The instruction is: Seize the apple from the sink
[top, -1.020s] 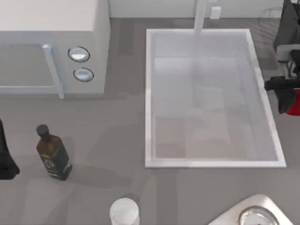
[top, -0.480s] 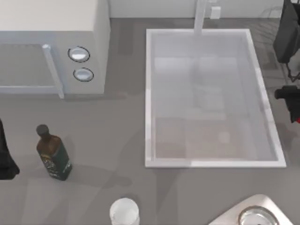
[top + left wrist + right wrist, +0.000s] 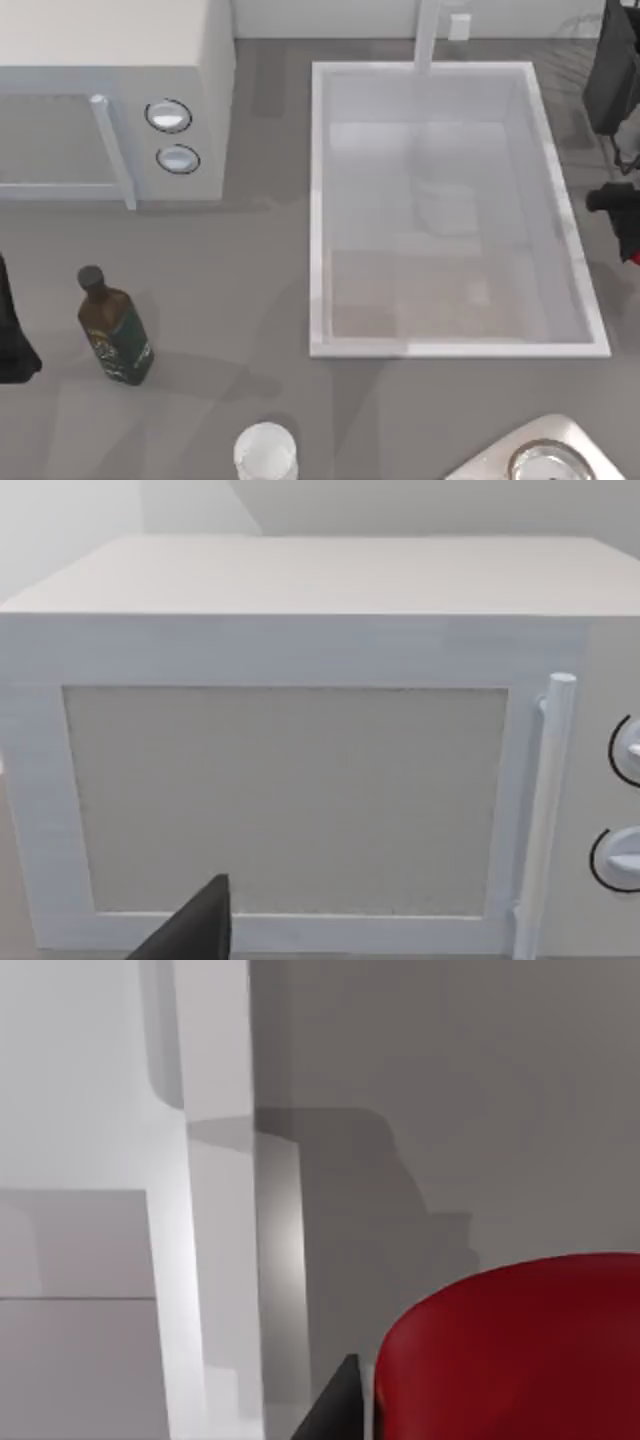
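The grey bench [image 3: 250,290] carries everything, and its largest item is the white sink [image 3: 318,200], a rectangular basin with a raised rim sitting right of centre, its white faucet post [image 3: 428,35] rising at the far rim. To the left stands the white microwave [image 3: 110,60], with a vertical door handle [image 3: 112,150] and 2 round knobs [image 3: 168,116] stacked beside it; the left wrist view faces its door [image 3: 285,800] head-on. The right arm [image 3: 612,70] hangs dark at the right edge of the top view, outside the sink's right rim, and its right claw [image 3: 622,215] sits near that rim's middle, over the bench. A sliver of red at the claw's lower edge is the apple [image 3: 634,257], and the right wrist view shows it large and glossy [image 3: 515,1355] close against a dark fingertip [image 3: 335,1405], with the sink's rim [image 3: 215,1260] running past beside it; the claw is clamped around the apple, clear of the basin. The left arm [image 3: 12,330] is parked at the left edge, and I cannot tell whether its claw is open or closed. Near it an upright dark green bottle [image 3: 112,328] with a dark cap stands on the bench. A white cup [image 3: 265,452] sits at the near edge, and a metal bowl [image 3: 545,462] on a pale tray shows at the near right corner.
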